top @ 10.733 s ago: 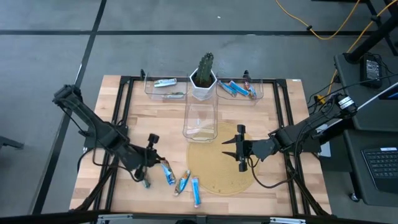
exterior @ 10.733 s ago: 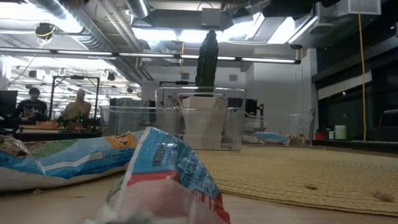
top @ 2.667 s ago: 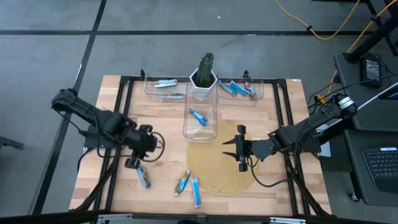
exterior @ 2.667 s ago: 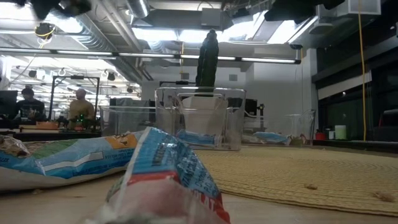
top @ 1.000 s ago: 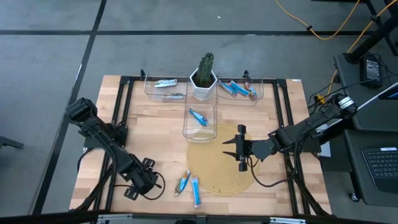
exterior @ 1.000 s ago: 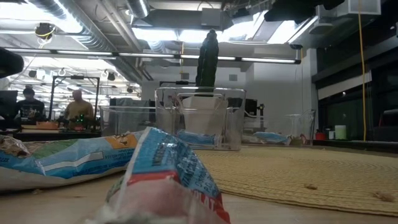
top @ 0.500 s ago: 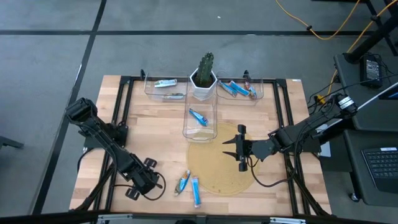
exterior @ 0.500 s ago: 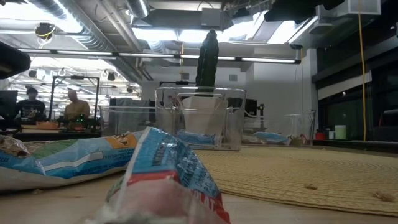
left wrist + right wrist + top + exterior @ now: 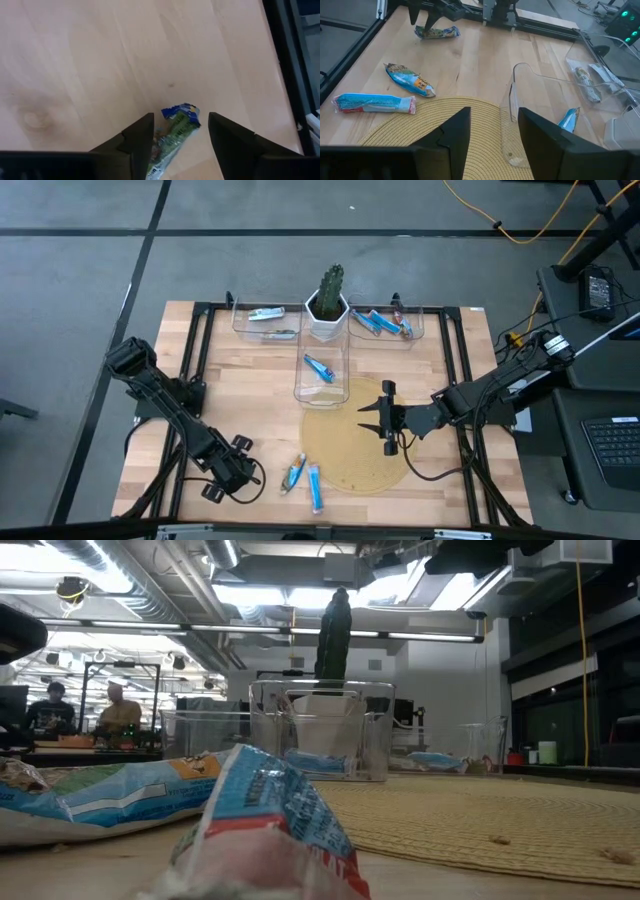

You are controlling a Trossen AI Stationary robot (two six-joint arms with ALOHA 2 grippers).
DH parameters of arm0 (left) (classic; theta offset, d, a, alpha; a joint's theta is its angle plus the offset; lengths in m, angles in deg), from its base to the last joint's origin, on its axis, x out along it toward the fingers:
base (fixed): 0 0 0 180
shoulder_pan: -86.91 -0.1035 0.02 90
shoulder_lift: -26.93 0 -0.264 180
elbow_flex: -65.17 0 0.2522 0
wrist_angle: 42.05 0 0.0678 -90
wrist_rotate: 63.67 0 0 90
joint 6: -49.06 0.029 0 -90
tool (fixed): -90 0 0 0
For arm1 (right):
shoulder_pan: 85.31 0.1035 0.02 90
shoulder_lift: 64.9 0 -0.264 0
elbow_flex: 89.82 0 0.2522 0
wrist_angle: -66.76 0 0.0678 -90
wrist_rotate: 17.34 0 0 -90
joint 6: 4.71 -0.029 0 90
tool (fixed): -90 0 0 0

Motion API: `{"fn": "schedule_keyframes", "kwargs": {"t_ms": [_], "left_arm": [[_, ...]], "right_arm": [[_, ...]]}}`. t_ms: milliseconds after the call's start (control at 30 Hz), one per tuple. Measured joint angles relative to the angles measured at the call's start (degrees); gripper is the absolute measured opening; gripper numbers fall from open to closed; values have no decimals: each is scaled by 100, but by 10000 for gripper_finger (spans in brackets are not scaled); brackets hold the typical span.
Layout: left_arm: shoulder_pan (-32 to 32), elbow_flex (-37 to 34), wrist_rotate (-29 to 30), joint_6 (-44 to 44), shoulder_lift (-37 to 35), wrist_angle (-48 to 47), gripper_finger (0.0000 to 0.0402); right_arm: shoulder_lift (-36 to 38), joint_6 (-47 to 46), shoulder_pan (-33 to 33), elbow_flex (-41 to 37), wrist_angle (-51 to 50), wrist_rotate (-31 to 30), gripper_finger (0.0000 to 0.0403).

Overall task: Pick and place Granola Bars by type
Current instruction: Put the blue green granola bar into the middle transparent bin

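- The left gripper (image 9: 226, 478) is hanging low over the front-left part of the wooden table (image 9: 255, 395), its fingers (image 9: 136, 137) spread apart with a green-and-blue granola bar (image 9: 172, 131) lying on the wood in the gap between them; whether the tips are touching the wrapper cannot be told.
- Just to the right, two loose granola bars are lying near the front edge: a blue-and-tan one (image 9: 294, 474) sitting tilted, and a bright blue one with a red end (image 9: 316, 486) just beside it, at the edge of the round woven mat (image 9: 355, 440).
- In the back left clear bin (image 9: 240, 325), a light blue bar (image 9: 264, 312) and a greenish bar (image 9: 283, 333) are resting apart from each other.
- In the middle, a tall clear bin (image 9: 322, 370) is standing between the mat and the white pot holding a cactus (image 9: 329, 288); one blue bar (image 9: 319, 368) is lying inside it.
- In the back right clear bin (image 9: 415, 335), several blue bars (image 9: 378, 323) are lying piled together.
- The right gripper (image 9: 376, 419) is waiting over the right side of the mat, its fingers held apart and nothing between them.
- In the low view, people (image 9: 118, 712) are sitting in the room beyond the table.
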Motion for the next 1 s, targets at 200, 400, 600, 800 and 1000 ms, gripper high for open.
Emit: {"fn": "schedule_keyframes", "kwargs": {"t_ms": [200, 400, 600, 800, 1000], "left_arm": [[27, -9, 70, 32, 185, -14, 208], [39, -13, -31, 66, 417, 44, 219], [22, -13, -31, 66, 433, 48, 196], [22, -13, -64, 81, 433, 46, 128], [15, -13, -77, 232, 372, 46, 43]], "right_arm": [[1, -2, 0, 0, 0, 2, 168], [0, -2, 0, -2, -1, 2, 168], [0, -2, 0, 0, 0, 2, 168], [0, -2, 0, 0, -2, 2, 168], [0, -2, 0, 0, 0, 2, 168]]}}
